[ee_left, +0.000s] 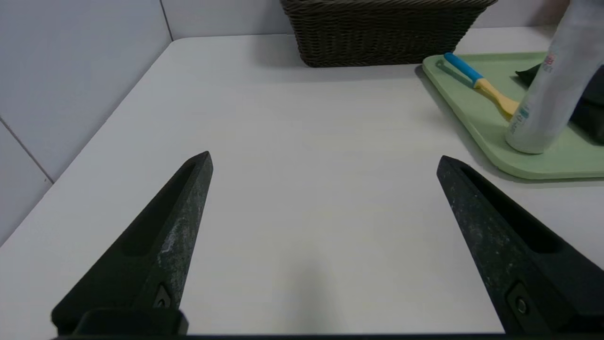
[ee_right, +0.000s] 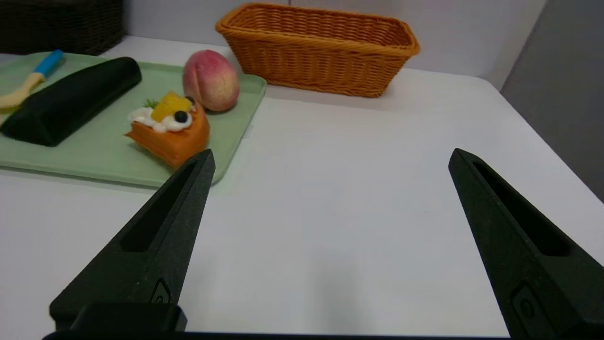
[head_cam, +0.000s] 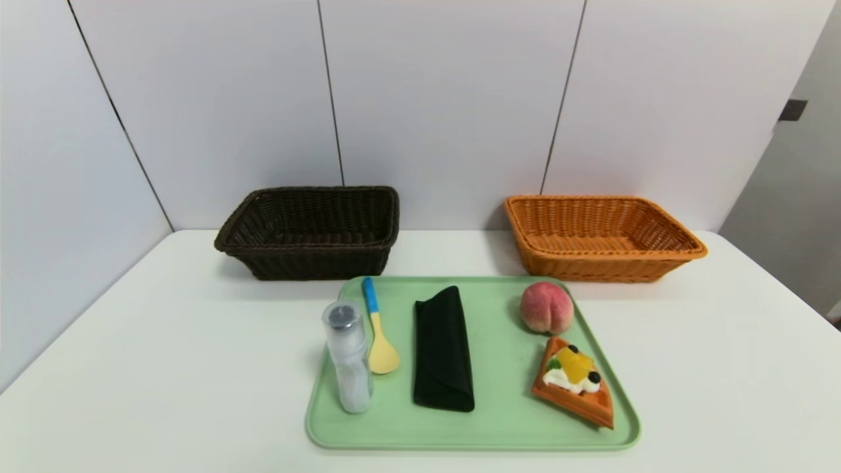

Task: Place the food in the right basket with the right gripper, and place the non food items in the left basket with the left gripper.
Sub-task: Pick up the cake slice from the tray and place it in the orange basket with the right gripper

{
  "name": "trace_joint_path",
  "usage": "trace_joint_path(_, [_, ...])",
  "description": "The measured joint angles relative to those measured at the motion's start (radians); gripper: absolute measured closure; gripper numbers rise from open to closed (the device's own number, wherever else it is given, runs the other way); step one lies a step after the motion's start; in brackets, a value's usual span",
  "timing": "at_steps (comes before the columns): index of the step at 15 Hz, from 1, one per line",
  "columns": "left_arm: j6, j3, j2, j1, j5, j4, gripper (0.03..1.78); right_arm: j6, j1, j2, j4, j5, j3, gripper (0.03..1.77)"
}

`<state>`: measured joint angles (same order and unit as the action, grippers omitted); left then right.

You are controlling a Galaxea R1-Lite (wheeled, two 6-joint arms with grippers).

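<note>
On green tray (head_cam: 502, 420), spoon (head_cam: 376, 328) points handle-first basketward (blue-tipped).

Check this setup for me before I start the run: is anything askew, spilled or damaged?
Nothing stands out. The bottle is upright on the green tray, the waffle and peach sit whole, and both baskets, dark and orange, stand level behind it.

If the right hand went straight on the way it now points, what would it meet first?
Probably the orange basket or the wall behind it: the right hand points nearly level over the table, between tray and table edge, though depth is unclear.
</note>
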<state>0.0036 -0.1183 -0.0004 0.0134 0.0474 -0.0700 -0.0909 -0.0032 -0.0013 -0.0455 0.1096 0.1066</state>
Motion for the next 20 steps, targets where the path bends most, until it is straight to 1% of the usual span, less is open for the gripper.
trace_joint_path(1, [0.001,-0.034,0.003,0.000,0.010,-0.031,0.12,-0.001,0.000,0.000,-0.049,0.039,0.045,0.09])
trace_joint_path(2, [0.003,-0.062,0.011,0.000,0.013,-0.037,0.12,-0.001,0.000,0.005,-0.107,0.085,0.090,0.09])
trace_joint_path(3, [0.006,-0.087,0.028,0.000,0.013,-0.038,0.12,-0.002,0.000,0.019,-0.140,0.121,0.122,0.09])
trace_joint_path(4, [0.006,-0.112,0.056,0.000,0.014,-0.035,0.12,-0.003,0.000,0.041,-0.152,0.147,0.149,0.09])
trace_joint_path(6, [0.007,-0.170,0.137,0.000,0.022,-0.005,0.12,-0.004,0.001,0.109,-0.154,0.178,0.216,0.09])
trace_joint_path(8, [0.004,-0.225,0.251,0.000,0.034,0.059,0.12,-0.005,0.001,0.202,-0.151,0.189,0.296,0.09])
trace_joint_path(11, [-0.005,-0.304,0.434,-0.001,0.058,0.147,0.12,-0.007,-0.001,0.353,-0.119,0.188,0.406,0.09])
trace_joint_path(13, [-0.009,-0.388,0.565,-0.001,0.076,0.189,0.12,-0.015,-0.005,0.463,-0.094,0.186,0.486,0.09])
trace_joint_path(15, [-0.011,-0.454,0.667,-0.001,0.098,0.206,0.12,-0.027,-0.007,0.583,-0.083,0.189,0.576,0.09])
trace_joint_path(17, [-0.012,-0.487,0.742,-0.001,0.109,0.210,0.12,-0.033,0.003,0.716,-0.079,0.193,0.666,0.09])
trace_joint_path(20, [-0.010,-0.509,0.827,0.000,0.106,0.227,0.12,-0.031,0.052,0.914,-0.039,0.195,0.777,0.09])
